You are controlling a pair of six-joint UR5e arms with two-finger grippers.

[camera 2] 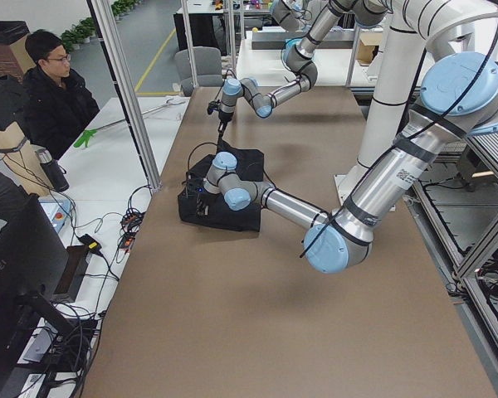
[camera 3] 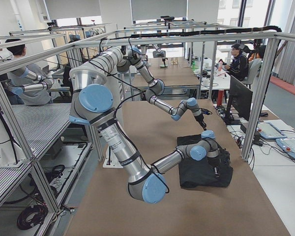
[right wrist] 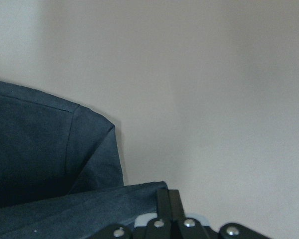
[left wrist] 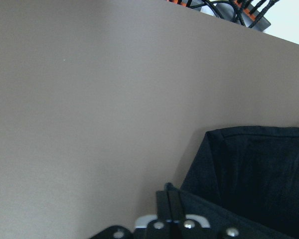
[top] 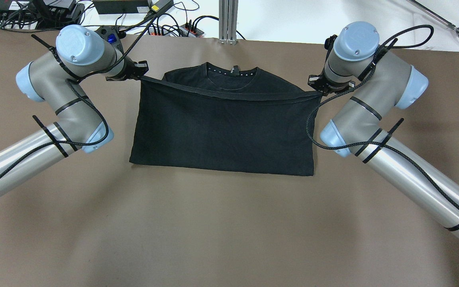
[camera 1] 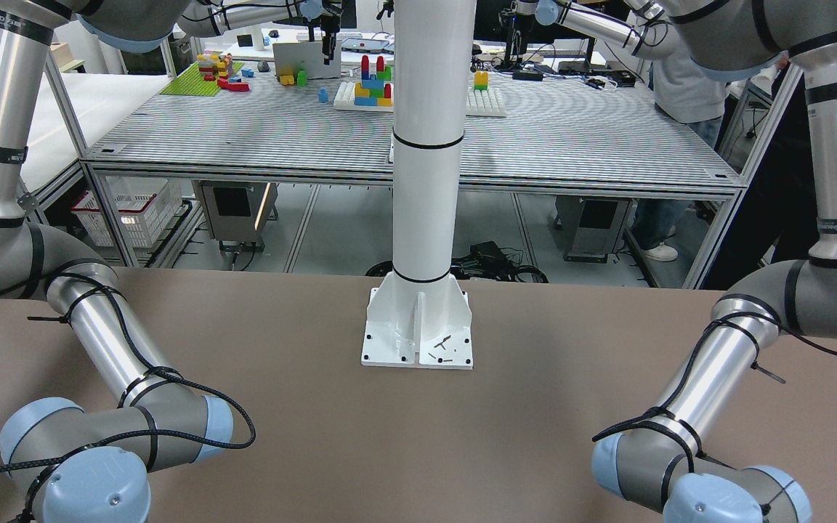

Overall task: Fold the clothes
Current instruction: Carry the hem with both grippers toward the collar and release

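Cloth is pinched between the left fingers (left wrist: 169, 206), which are pressed together on one hemmed corner, and the opposite corner is clamped in the same way by the right fingers (right wrist: 170, 204). Between the two corners the hem is drawn into a nearly straight line and held a little above the layer beneath it. The clothes (top: 221, 131), a single black garment, are spread in the middle of the worktop (top: 213, 231) toward its far edge, with the doubled crease on the near side and the collar (top: 231, 72) with its pale dots left uncovered beyond the held hem. A half fold, near hem carried to the far collar, is judged to be in hand and almost done. For the next move both corners would need to be taken slightly farther and lowered together, with the tension kept even, so that the hem is laid square across the shoulders before any release; a skewed edge is to be expected if one side leads. Each wrist is turned inward and downward at the garment's side. The left arm (top: 22, 151) is stretched in from the near left and the right arm (top: 405, 163) from the near right, both bent at the wrist joints.
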